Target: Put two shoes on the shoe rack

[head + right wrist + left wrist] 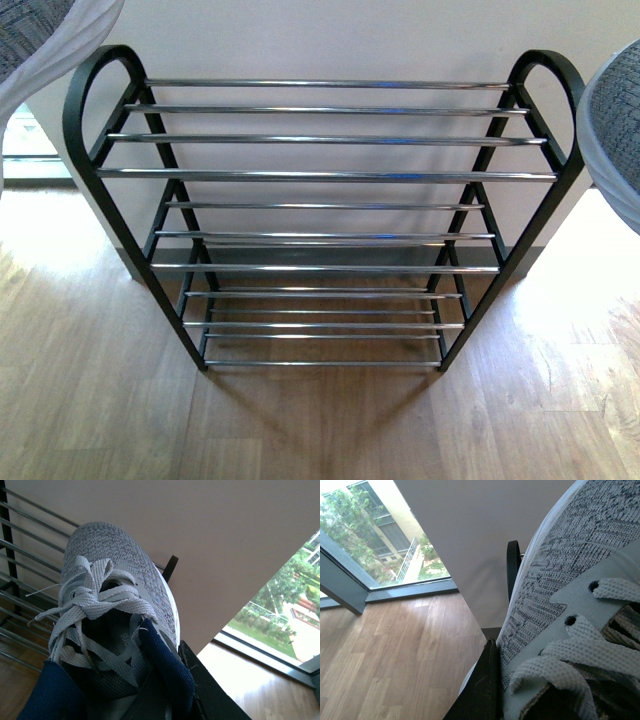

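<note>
The front view cuts off the left shoe (35,40) and right shoe (615,120) at its edges (slivers only). Wrist views crop both too, and they hide most of the rack (320,175).

Sunlight streaks a light wood floor (100,400) beneath a plain pale wall (330,40); a low window (375,545) shows trees and, seemingly, a building.

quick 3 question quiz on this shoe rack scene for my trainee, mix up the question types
1. True or false: the left sneaker and the right sneaker already lie on the rack.
2. The right sneaker's lining is: A navy, B red, C yellow.
3. Fill in: the rack stands on a ___ floor.
Key: 1 false; 2 A; 3 wooden.
</note>
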Tool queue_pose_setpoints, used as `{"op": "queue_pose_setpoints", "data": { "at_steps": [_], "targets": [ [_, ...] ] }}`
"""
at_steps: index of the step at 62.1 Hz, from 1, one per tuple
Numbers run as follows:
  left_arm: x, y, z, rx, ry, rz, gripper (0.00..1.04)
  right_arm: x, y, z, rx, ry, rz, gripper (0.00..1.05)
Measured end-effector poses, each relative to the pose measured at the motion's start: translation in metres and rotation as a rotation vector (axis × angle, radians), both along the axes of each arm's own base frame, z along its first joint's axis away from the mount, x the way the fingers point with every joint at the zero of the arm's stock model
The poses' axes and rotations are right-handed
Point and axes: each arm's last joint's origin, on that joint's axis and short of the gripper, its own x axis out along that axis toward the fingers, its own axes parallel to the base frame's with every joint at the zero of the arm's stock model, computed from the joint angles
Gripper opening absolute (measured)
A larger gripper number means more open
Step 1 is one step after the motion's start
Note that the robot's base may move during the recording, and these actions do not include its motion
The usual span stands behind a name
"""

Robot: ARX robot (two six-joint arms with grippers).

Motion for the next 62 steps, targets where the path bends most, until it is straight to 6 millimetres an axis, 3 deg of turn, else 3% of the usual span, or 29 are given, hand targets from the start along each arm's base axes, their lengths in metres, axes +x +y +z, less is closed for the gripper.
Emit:
{"op": "queue_pose_setpoints", "data": {
  "at_steps": [23, 32, 43, 48, 62],
  "targets": [
    [0.000, 0.001, 0.000, 0.003, -0.001, 0.011, 0.02, 0.000, 0.000, 0.000, 0.002, 0.000, 0.011, 0.01],
    [0.000, 0.000, 0.000, -0.002, 0.001, -0.007, 0.02, 0.005, 0.007, 0.004, 0.197, 0.074, 0.091, 0.01],
    [0.000, 0.000, 0.000, 0.002, 0.000, 0.006, 0.02, 0.047, 0.036, 0.036, 0.410, 0.109, 0.095, 0.01],
    [0.000, 0.000, 0.000, 0.000, 0.000, 0.000, 0.02, 0.082, 0.046, 0.046, 0.473, 0.138, 0.078, 0.01],
    [0.000, 0.000, 0.000, 0.001, 0.000, 0.001, 0.02, 0.151, 0.060, 0.022, 0.560, 0.305, -0.108, 0.01]
  ]
}}
